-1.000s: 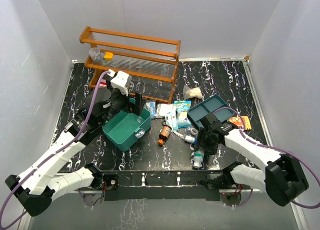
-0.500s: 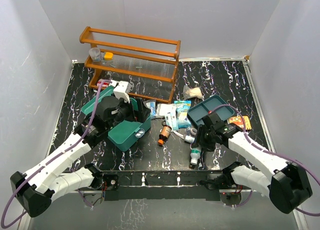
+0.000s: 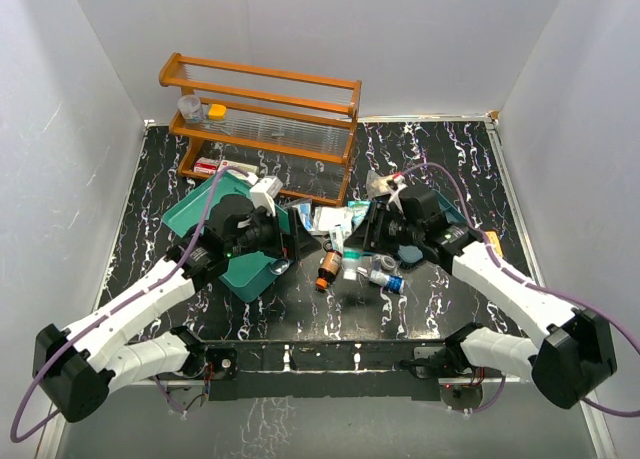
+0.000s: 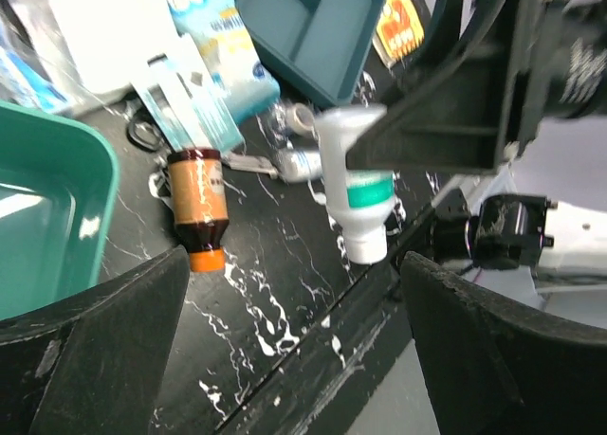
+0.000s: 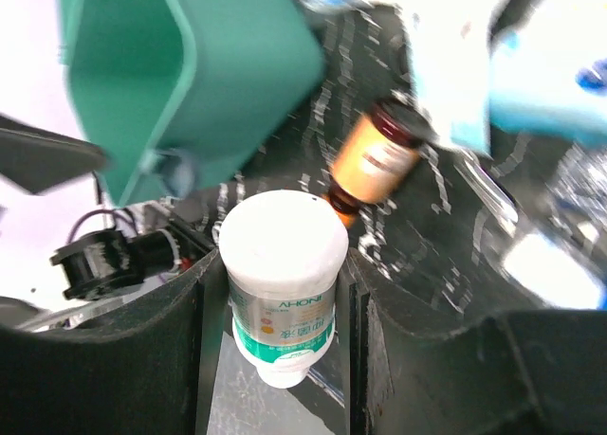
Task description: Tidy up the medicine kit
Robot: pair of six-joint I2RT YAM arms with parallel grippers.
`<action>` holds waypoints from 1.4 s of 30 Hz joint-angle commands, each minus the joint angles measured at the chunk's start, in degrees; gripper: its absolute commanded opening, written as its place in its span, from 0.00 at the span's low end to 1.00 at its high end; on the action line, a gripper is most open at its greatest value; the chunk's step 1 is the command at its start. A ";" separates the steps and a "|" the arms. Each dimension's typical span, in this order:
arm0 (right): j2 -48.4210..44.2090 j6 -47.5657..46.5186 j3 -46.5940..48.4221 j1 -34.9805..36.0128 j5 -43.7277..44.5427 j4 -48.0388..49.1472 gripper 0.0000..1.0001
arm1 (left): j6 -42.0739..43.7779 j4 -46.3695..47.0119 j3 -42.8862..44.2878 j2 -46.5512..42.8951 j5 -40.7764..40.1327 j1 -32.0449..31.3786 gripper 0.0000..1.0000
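The medicine kit stands on the left-centre of the black table, just in front of the wooden rack, with its lid thrown back to the left. As much of the inside as can be seen from the left wrist view looks bare, so packing is judged hardly begun.

The left gripper is held over the kit's right edge with its fingers spread wide and nothing between them.

Just beside the kit an amber bottle lies on its side on the table. Beyond it a heap of blue and white packets is seen, and a small blue-capped bottle lies near the front.

The right gripper is clamped on a white bottle with a green label, which is carried above the table between the heap and the kit. This is judged to be the first item on its way in.

The dark compartment tray sits to the right, largely hidden under the right arm, with an orange packet beside it. Nearly all the items are left to be gathered and the lid to be shut.
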 commanded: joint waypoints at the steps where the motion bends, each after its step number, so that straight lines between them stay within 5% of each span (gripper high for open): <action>1: 3.19 -2.70 7.21 0.67 -7.62 14.66 0.38 | -0.63 -0.32 2.55 2.51 8.28 -0.04 0.90; 10: 7.25 2.35 9.00 0.66 -15.58 27.79 0.38 | -7.54 7.96 0.31 1.77 8.87 0.59 0.90; 14: 6.88 4.99 7.58 0.73 -17.93 31.62 0.38 | -8.93 8.62 0.38 1.85 7.50 1.81 0.83; 26: 6.20 6.99 4.44 1.21 -18.11 34.13 0.39 | -17.00 21.34 -3.65 3.95 14.28 2.96 0.67; 37: 7.73 9.90 3.27 1.55 -19.98 37.73 0.39 | -15.92 22.19 -3.98 6.56 17.04 2.98 0.52; 42: 8.66 8.79 3.77 1.65 -20.80 36.09 0.39 | -15.27 21.24 -4.00 6.96 16.14 2.98 0.55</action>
